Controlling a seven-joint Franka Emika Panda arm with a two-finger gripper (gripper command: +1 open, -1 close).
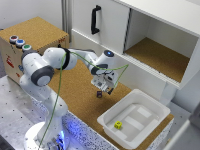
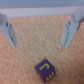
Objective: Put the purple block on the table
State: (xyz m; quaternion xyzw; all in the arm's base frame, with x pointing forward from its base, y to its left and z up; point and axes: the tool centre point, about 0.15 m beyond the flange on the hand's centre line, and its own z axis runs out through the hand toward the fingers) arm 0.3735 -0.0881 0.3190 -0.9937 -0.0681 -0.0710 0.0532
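In the lower centre of the wrist view the purple block (image 2: 45, 69) lies on the table (image 2: 42, 40), free of the spread fingers (image 2: 7, 29). Descending could knock it askew. Farther off, lower right, a white bin (image 1: 134, 120) holds the yellow cube (image 1: 118, 125); nothing obstructs.

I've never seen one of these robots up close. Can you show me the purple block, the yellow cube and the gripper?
purple block (image 2: 44, 69), wrist view, its top face.
yellow cube (image 1: 118, 125), exterior view, its top.
gripper (image 1: 103, 90), exterior view, between the fingertips.
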